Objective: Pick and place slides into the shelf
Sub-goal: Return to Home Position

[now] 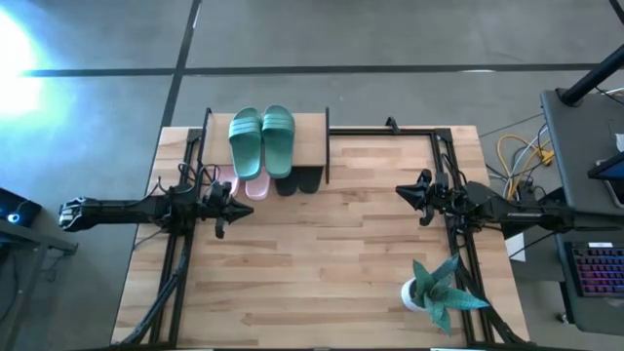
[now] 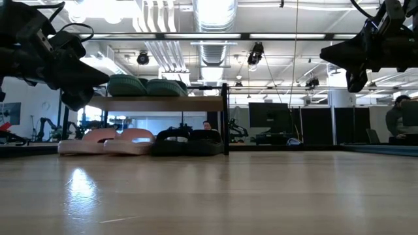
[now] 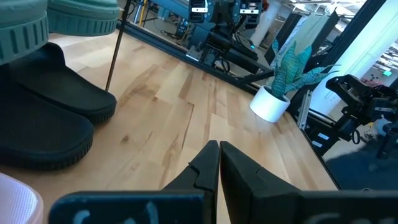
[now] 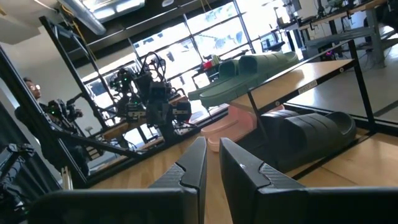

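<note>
All the slides are at the shelf (image 1: 312,136), a low rack at the table's far edge. The green pair (image 1: 261,139) lies on its wooden top board (image 2: 163,103). Under the board, the pale pink pair (image 2: 104,140) stands on the table at the left and the black pair (image 2: 189,140) at the right. My left gripper (image 1: 234,207) hovers above the table just near of the pink pair, shut and empty (image 3: 219,149). My right gripper (image 1: 402,192) hovers to the right of the shelf, shut and empty (image 4: 211,146).
A green spiky plant in a white pot (image 1: 434,288) stands near the table's right near corner. Black rails (image 1: 174,263) run along both table sides. Bare wooden tabletop (image 1: 322,263) lies between the arms. A desk with a keyboard (image 1: 595,268) is off to the right.
</note>
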